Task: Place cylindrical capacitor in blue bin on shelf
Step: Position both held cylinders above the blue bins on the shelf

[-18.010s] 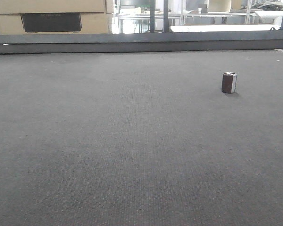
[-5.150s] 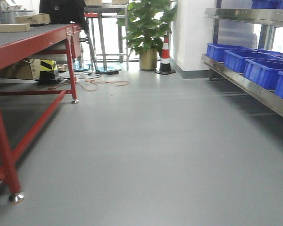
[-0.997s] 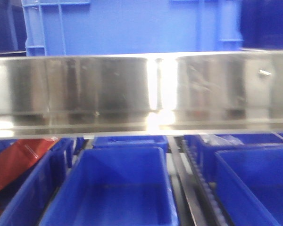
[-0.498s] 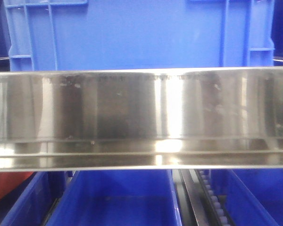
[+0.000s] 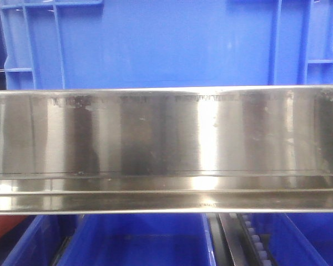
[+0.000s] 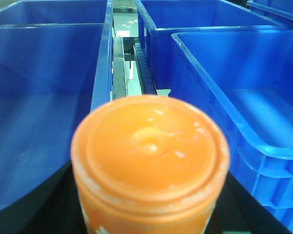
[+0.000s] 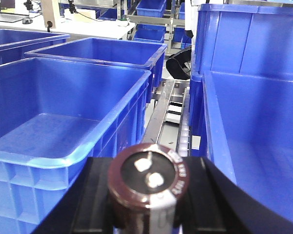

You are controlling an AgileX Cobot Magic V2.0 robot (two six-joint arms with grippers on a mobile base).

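Cylindrical capacitor (image 7: 149, 181): maroon sleeve, grey stripe, silvery terminals; clamped in right end effector (image 7: 149, 202); left end effector (image 6: 146, 212) grips orange cylinder (image 6: 149, 146).

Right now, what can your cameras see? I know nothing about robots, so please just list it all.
capacitor: one, maroon with a silvery top, between the right claw's fingers
canister: one, orange, close to the left wrist camera
big bin: one, blue, upper tier behind the rail
lower bins: several, blue, on both sides of the track
rail: one, shiny steel, across the front view
track: one, grey rollers, between the lower bins
right claw: one, black, shut on the capacitor
left claw: one, black, only dark edges show beside the canister, so its grip is unclear
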